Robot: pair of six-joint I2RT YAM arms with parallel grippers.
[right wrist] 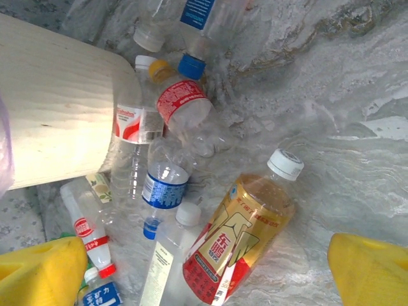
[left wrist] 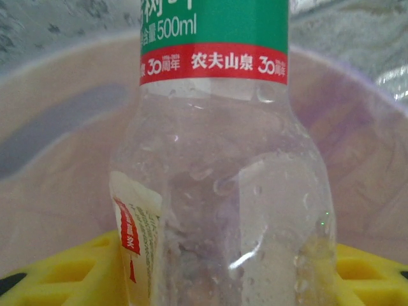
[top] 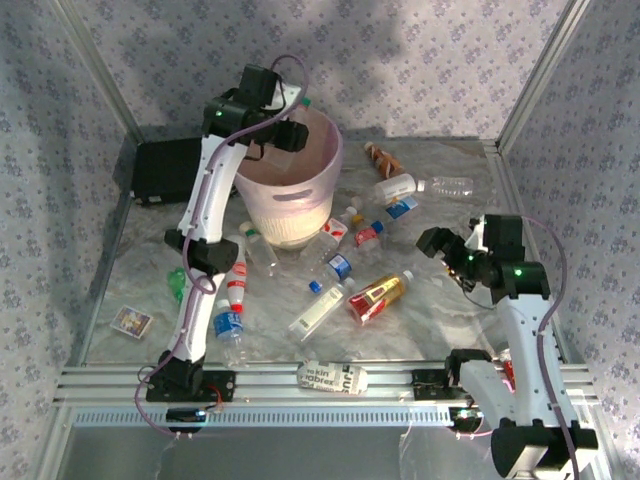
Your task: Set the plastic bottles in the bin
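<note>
Pinching a clear bottle [left wrist: 217,191] between its yellow fingers [left wrist: 60,273], the left gripper [top: 288,135] hangs over the mouth of the bin [top: 290,200]. The bottle is see-through and dimpled, beaded with droplets. At its 12 o'clock end it wears a green label with a red band of white print, and a pale strip with red print shows at its 8 o'clock edge. Behind it curves the bin's pale pink inner wall [left wrist: 57,191]; what lies at the bottom cannot be told.

From above, the bin is a tall round pink basket with an oval handle cutout. It stands toward 11 o'clock on the table [top: 450,320], with a black case [top: 165,170] at its 9 o'clock. Loose plastic bottles [top: 320,312] lie on the table from the bin's 3 o'clock round to its 7 o'clock, mostly clear with red, blue or white labels. A yellow-red bottle [right wrist: 242,236] with a white cap lies among them. The right gripper [top: 440,243] sits at that bottle's 2 o'clock, its fingers [right wrist: 370,274] spread wide and holding nothing.
</note>
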